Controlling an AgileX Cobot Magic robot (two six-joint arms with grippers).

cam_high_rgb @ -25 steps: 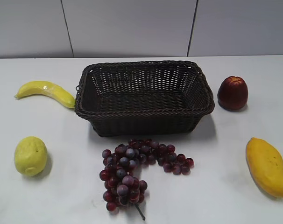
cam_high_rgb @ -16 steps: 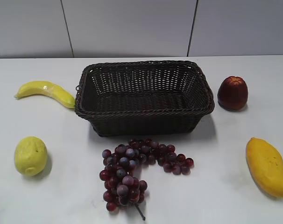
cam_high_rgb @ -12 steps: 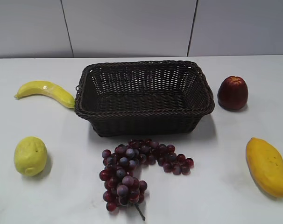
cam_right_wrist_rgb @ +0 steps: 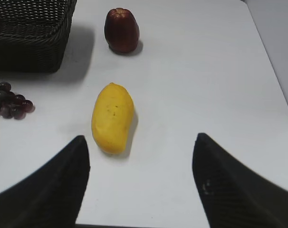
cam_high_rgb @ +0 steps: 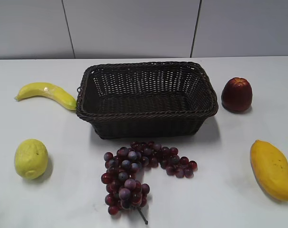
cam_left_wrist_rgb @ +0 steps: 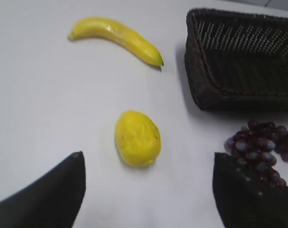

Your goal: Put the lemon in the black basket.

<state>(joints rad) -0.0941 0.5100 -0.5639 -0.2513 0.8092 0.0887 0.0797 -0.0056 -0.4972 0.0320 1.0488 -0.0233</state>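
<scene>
The lemon (cam_high_rgb: 31, 158) lies on the white table at the front left, pale yellow-green and dimpled. In the left wrist view the lemon (cam_left_wrist_rgb: 137, 138) sits just ahead of my left gripper (cam_left_wrist_rgb: 148, 164), which is open and empty with its jaws wide apart. The black basket (cam_high_rgb: 146, 97) stands empty at the table's middle back; its corner shows in the left wrist view (cam_left_wrist_rgb: 239, 57) and in the right wrist view (cam_right_wrist_rgb: 32, 33). My right gripper (cam_right_wrist_rgb: 140, 145) is open and empty above the table near the mango. Neither gripper shows in the exterior view.
A banana (cam_high_rgb: 46, 92) lies left of the basket. A bunch of dark red grapes (cam_high_rgb: 137, 173) lies in front of it. A dark red fruit (cam_high_rgb: 236, 94) stands at its right. A mango (cam_high_rgb: 272, 168) lies at the front right.
</scene>
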